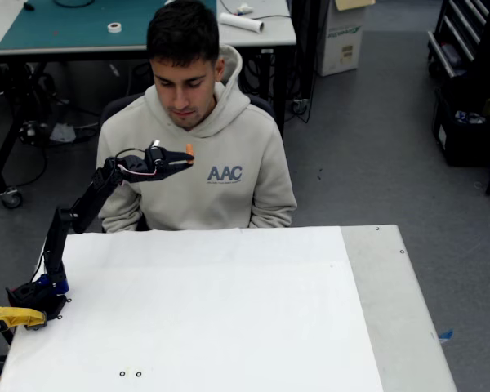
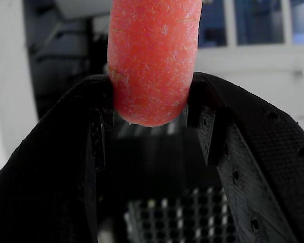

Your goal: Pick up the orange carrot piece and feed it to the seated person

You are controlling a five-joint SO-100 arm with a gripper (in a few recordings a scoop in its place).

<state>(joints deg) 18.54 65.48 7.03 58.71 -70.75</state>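
Carrot piece (image 2: 153, 61) sits clenched only at the tips of the jaws (image 1: 188, 154), at center frame below the seated person (image 1: 198, 122)'s chin; a jerk could drop it or poke him.

The orange carrot piece (image 1: 189, 150) is a small stubby cylinder with a rounded end and a rough, fibrous skin, standing roughly upright in the wrist view (image 2: 153, 61) and pinched at its sides between two black fingers. In the fixed view it hangs in the air before the chest of the seated person (image 1: 198, 155), at about six o'clock from his chin. He sits behind the white table in a beige hoodie lettered "AAC", head bowed and gaze lowered.
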